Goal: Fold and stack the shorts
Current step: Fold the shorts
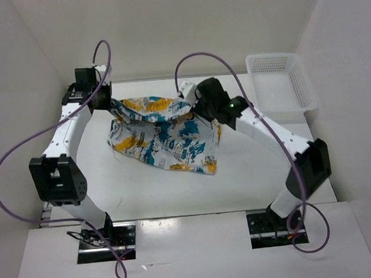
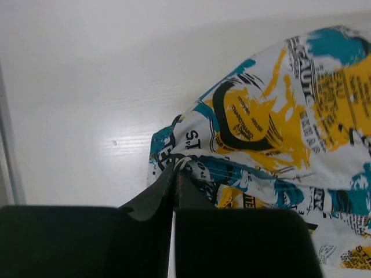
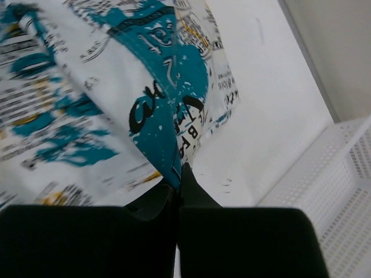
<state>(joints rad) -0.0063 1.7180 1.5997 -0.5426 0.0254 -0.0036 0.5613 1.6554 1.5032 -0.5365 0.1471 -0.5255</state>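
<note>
Listing nearest first. One white table (image 1: 176, 193), bare on the near side of the shorts (image 1: 167, 143). One pair of shorts, white with teal, yellow and black print: the near part lies spread on the table, the far edge is raised and strung between two grippers. One left gripper (image 2: 175, 170), at the shorts' far left corner, fingers pressed together on a pinch of fabric. One right gripper (image 3: 180, 174), at the shorts' far right corner, likewise clamped on cloth. One white mesh basket (image 1: 281, 81), right of and beyond the shorts, apart from them.
</note>
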